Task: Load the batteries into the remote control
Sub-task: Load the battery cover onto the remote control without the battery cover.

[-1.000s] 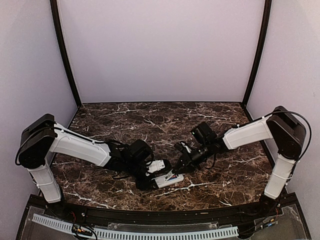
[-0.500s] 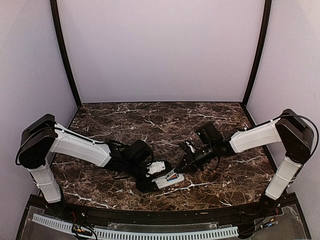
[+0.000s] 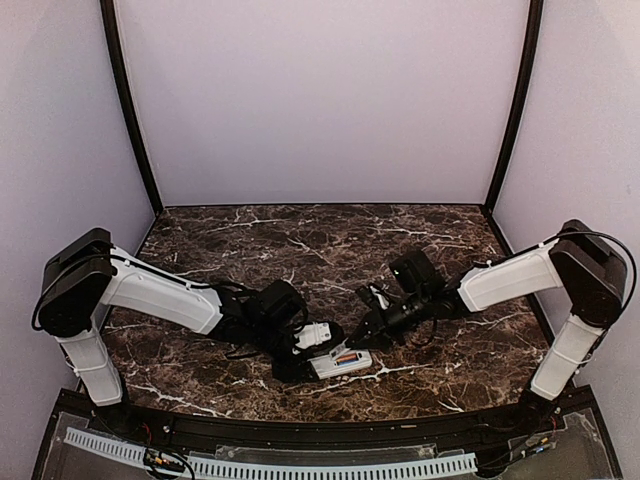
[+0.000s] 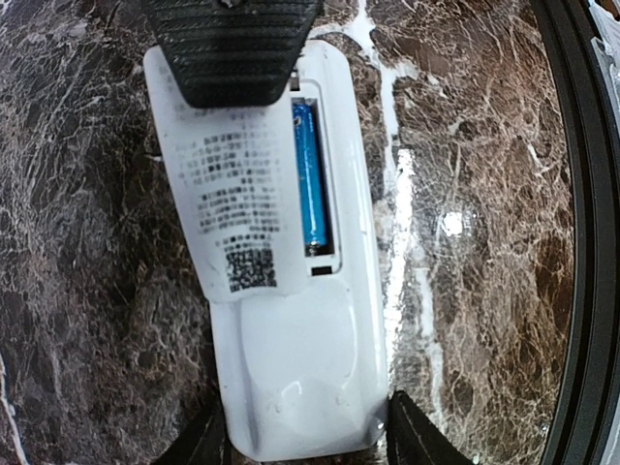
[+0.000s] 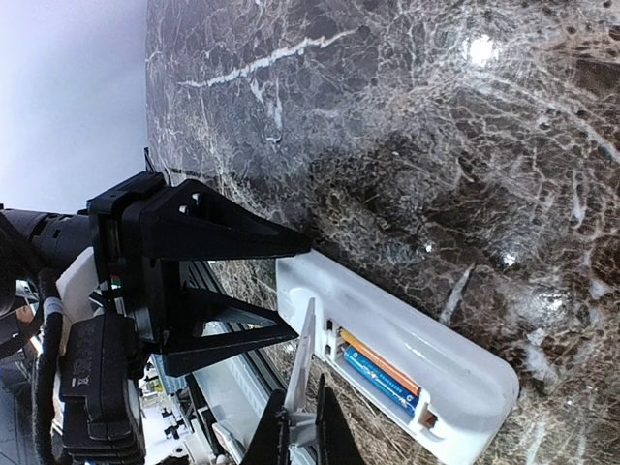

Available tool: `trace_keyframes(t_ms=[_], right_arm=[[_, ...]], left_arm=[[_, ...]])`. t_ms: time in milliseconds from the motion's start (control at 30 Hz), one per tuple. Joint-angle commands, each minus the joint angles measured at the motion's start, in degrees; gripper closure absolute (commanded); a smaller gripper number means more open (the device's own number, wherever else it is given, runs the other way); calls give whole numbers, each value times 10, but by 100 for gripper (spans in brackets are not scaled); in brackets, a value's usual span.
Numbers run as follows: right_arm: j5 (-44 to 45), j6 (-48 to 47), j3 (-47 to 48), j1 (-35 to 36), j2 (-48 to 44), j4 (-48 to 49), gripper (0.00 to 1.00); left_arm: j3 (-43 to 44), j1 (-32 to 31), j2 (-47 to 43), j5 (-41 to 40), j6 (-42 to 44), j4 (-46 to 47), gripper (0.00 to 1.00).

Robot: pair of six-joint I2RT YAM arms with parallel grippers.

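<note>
The remote lies back up on the table, close to the near edge and about midway between the two arms, its long side running roughly left to right. Its battery bay is uncovered. Both batteries lie side by side in it: the blue one shows along its whole length in the left wrist view, and the orange one sits just beside it, seen from the right wrist and from above.

The cover, white with printed text and a square code, is tilted up on edge over one side of the bay and hides the orange battery from the left wrist camera.

The right tool comes in from the right and far side, its fingers together and pinching the edge of the cover.

The left tool reaches in from the left. Its fingers stand partly apart, one on each long side of the remote's rounded left end, and look pressed against it, so it grips the remote there.
</note>
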Motion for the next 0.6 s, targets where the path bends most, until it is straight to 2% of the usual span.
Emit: trace_keyframes(t_ms=[0, 333, 567], right_arm=[[17, -14, -7, 2, -18, -18, 100], [30, -6, -35, -1, -37, -3, 100], [17, 26, -55, 0, -24, 48, 100]], left_arm=[[-11, -5, 21, 16, 2, -43, 59], [-5, -5, 24, 15, 0, -50, 82], [-3, -5, 25, 14, -3, -51, 85]])
